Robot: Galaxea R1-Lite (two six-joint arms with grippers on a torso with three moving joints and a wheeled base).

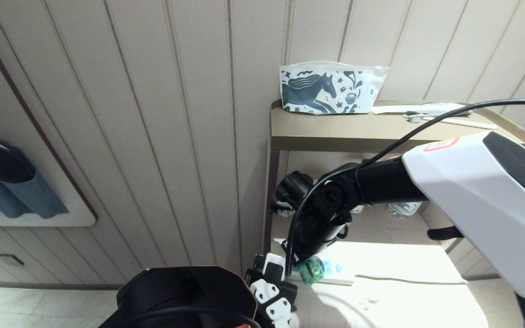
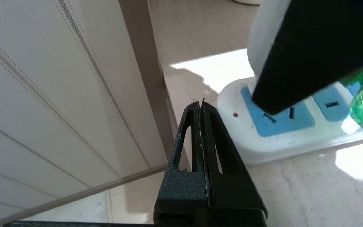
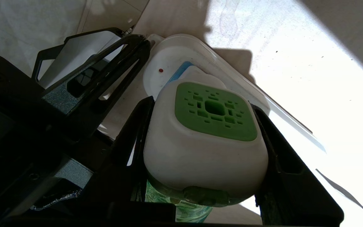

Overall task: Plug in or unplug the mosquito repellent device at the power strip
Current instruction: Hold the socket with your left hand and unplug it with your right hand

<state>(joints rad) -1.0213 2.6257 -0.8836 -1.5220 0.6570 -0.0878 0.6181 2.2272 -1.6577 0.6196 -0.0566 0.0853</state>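
Observation:
The mosquito repellent device (image 3: pixel 205 135) has a white head with a green vented top, and its green bottle (image 1: pixel 311 272) points toward me. My right gripper (image 3: pixel 202 105) is shut on the head, one black finger on each side. It holds the device over the end socket panel of the white power strip (image 2: pixel 263 142), which lies on the low shelf surface. The head hides the prongs, so I cannot tell whether they are in the socket. My left gripper (image 2: pixel 200 104) is shut and empty, its tips just beside the strip's rounded end near the shelf's edge.
The strip's white cord (image 1: pixel 408 278) runs right across the sunlit shelf surface (image 1: pixel 404 259). A horse-print pouch (image 1: pixel 331 89) and small items sit on the upper shelf (image 1: pixel 335 132). A water bottle (image 1: pixel 401 208) stands at the back. A panelled wall (image 1: pixel 153 136) with slippers (image 1: pixel 12 182) is on the left.

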